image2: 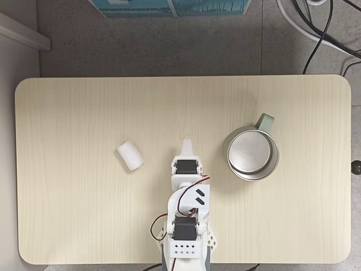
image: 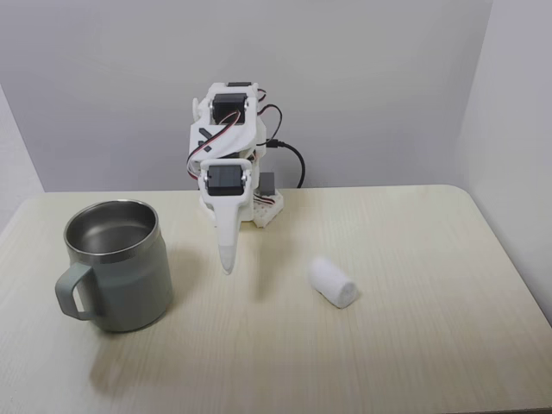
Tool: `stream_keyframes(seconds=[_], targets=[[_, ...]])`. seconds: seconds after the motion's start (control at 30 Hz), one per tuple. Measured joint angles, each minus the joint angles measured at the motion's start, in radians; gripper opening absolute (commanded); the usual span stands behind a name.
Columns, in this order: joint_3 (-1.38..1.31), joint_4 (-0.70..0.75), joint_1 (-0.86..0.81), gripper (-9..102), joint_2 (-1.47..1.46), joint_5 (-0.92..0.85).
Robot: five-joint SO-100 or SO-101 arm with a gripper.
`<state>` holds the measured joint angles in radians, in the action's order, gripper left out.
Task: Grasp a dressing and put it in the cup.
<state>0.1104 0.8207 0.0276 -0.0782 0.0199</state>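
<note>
The dressing [image: 333,281] is a small white gauze roll lying on its side on the table, right of centre in the front fixed view; from above the dressing [image2: 130,156] sits left of the arm. The cup [image: 116,265] is a sage-green mug with a steel interior, standing upright at the left with its handle toward the front left; seen from above, the cup [image2: 251,154] is right of the arm. My white gripper [image: 227,261] hangs shut between them, fingertips pointing down, holding nothing. From above the gripper [image2: 186,140] points toward the table's middle.
The arm's base [image2: 183,243] sits at one long edge of the light wooden table [image: 414,345]. Cables [image2: 316,34] trail on the floor beyond the far edge. Grey walls stand behind and beside the table.
</note>
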Motion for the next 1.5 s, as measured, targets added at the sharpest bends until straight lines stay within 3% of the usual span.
stream_keyframes(seconds=[0.7, 0.97, 1.2, 1.5], targets=[[0.000, 0.000, -0.023, 0, 0.000, 0.029], [0.043, 0.037, -0.029, 0, 0.000, -0.043], [0.265, 0.123, -0.006, 0, 0.046, -0.156], [0.833, 0.371, 0.130, 1, 0.543, -0.445]])
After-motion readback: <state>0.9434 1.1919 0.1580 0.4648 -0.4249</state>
